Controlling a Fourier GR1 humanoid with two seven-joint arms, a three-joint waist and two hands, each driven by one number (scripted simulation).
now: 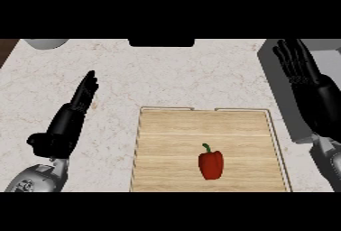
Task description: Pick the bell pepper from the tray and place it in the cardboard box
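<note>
- Pepper point(211, 165), red with a short green stem, lay on the tray point(200, 131), a little right of the middle in the lower part of the frame.
- Its stem pointed toward the top of the frame and leaned slightly left.
- Neither robot hand touched the pepper; both were well apart from it.
- The tray was pale wood with a thin raised rim, and a gap showed in the middle of its upper rim. Its lower edge ran out of the frame at the bottom.
- The tray sat on the table point(166, 76), a light speckled stone surface that filled most of the frame.
- The left robot hand point(78, 101) showed at the left of the frame, over the bare table and left of the tray. Its fingers were straight and held side by side, pointing toward the top of the frame, and it held nothing.
- Its grey forearm point(33, 178) came in at the lower left corner.
- The right robot hand point(296, 63) showed at the upper right, with straight, slightly spread fingers pointing up the frame. It held nothing.
- That hand lay over the box point(274, 85), which looked grey and stood along the right edge of the frame, just right of the tray.
- A black object point(161, 42) sat at the top centre edge of the table.
- A rounded grey object point(45, 43) showed at the upper left, cut off by the frame.
</note>
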